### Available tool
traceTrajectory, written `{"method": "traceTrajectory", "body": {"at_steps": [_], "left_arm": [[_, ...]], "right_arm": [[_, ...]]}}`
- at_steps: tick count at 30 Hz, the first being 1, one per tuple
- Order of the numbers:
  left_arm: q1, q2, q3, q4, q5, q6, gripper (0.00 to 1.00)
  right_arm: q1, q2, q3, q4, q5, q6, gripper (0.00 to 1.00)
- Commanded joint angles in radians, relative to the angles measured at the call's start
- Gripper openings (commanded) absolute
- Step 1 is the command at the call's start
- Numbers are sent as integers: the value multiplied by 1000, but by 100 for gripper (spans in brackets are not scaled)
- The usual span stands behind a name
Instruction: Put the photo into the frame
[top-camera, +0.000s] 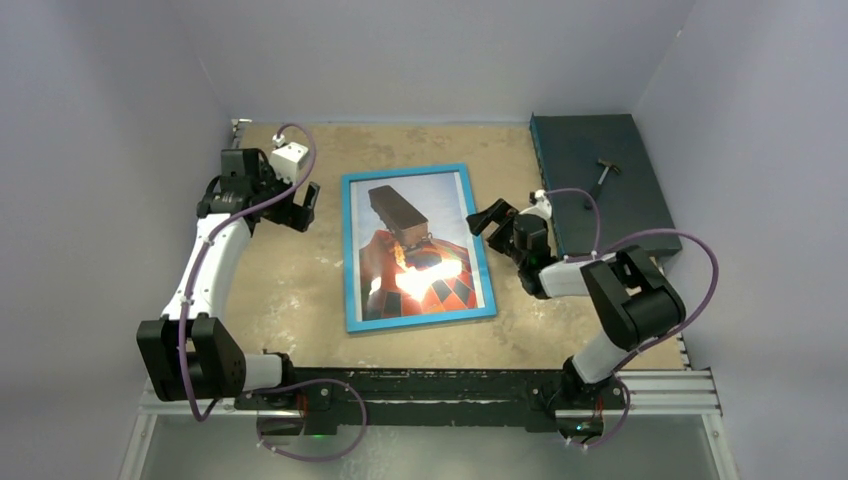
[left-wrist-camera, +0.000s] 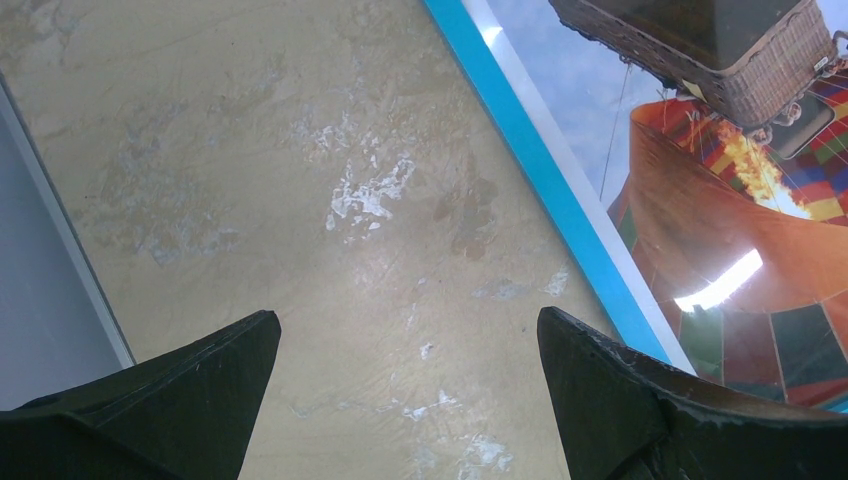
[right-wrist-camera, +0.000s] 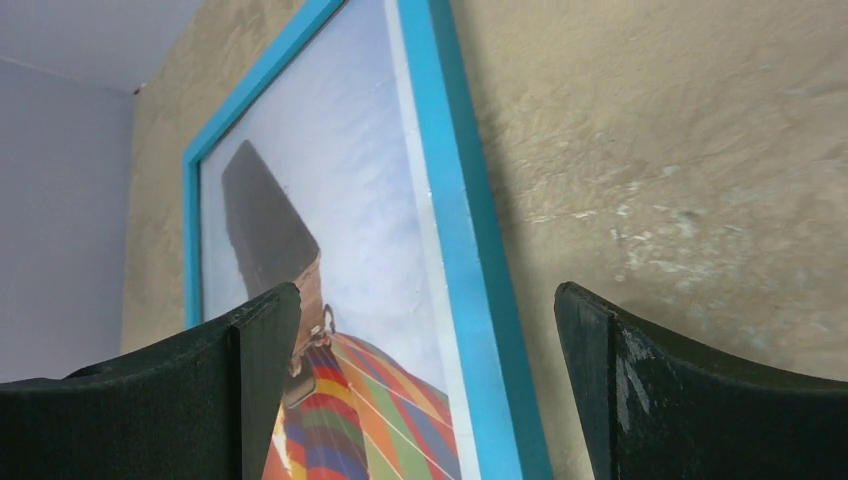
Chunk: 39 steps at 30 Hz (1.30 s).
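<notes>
Seeing the photo (top-camera: 415, 250) sitting face up inside the frame (top-camera: 348, 260), flat on the table (top-camera: 290, 290), long axis running near to far. Judging the right gripper (top-camera: 492, 222) nearer, just beside the right edge, spread wide, empty; left gripper (top-camera: 303, 205) off the far-left corner, likewise gaping.

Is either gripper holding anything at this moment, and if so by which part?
Nothing is held. The left gripper and right gripper are both open and empty, either side of the frame.
</notes>
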Motion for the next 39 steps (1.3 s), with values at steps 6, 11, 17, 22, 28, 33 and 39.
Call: {"method": "traceTrajectory", "body": {"at_steps": [6, 11, 17, 22, 28, 33, 39], "left_arm": [[3, 27, -62, 121, -20, -93, 100], [4, 65, -184, 322, -102, -184, 100], [4, 60, -448, 781, -120, -251, 100], [4, 81, -611, 1103, -134, -313, 100], [4, 161, -740, 1451, -150, -356, 100], [-1, 257, -862, 1805, -174, -401, 100], [-57, 338, -930, 2004, -119, -294, 100]], "right_arm": [[-2, -270, 69, -337, 184, -208, 99], [-9, -365, 125, -456, 304, -299, 99], [-25, -413, 75, -283, 550, -529, 99], [-41, -437, -71, -57, 729, -630, 99], [-88, -425, -92, 13, 754, -633, 99], [-155, -426, -153, 141, 752, -645, 99], [-199, -333, -297, 511, 710, -712, 99]]}}
